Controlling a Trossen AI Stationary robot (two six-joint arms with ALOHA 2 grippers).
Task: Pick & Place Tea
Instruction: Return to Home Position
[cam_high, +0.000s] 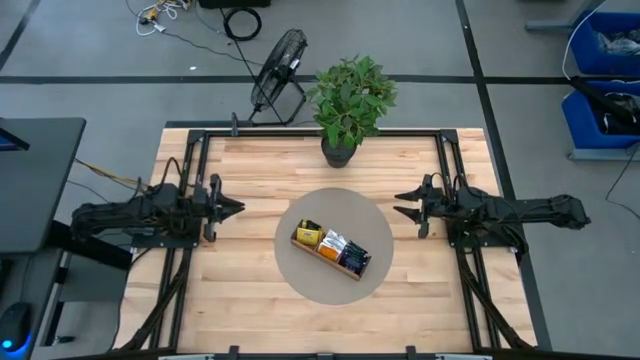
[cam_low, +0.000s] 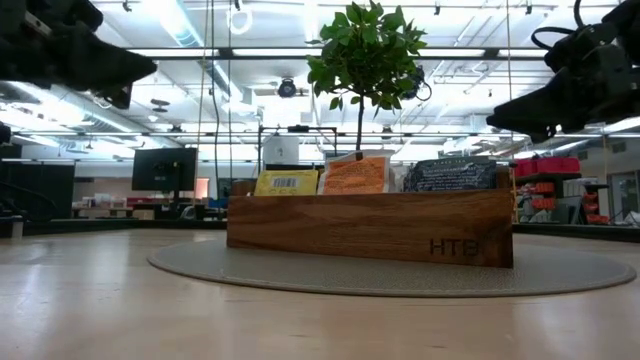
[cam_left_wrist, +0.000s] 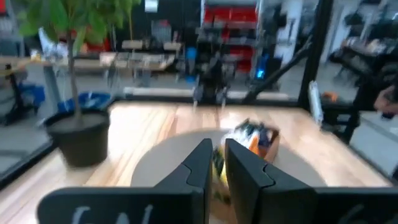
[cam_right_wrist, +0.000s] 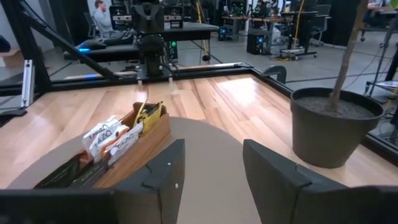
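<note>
The tea is several small flat sachets (cam_high: 333, 243), yellow (cam_low: 286, 182), orange (cam_low: 355, 175) and dark blue (cam_low: 450, 175). They stand on edge in a long brown wooden tray (cam_high: 352, 270) on a round grey mat (cam_high: 312, 215) at the table's middle. My left gripper (cam_high: 238, 208) hovers level at the left of the mat, fingers together but for a narrow slit (cam_left_wrist: 219, 168), holding nothing. My right gripper (cam_high: 398, 206) hovers level at the right of the mat, open (cam_right_wrist: 214, 168) and empty. Both point at the tray from a distance.
A potted plant (cam_high: 350, 100) stands at the table's far edge, behind the mat. A black fan (cam_high: 278, 75) lies on the floor beyond the table. A black frame (cam_high: 440, 150) runs around the wooden tabletop. Bare wood lies between each gripper and the mat.
</note>
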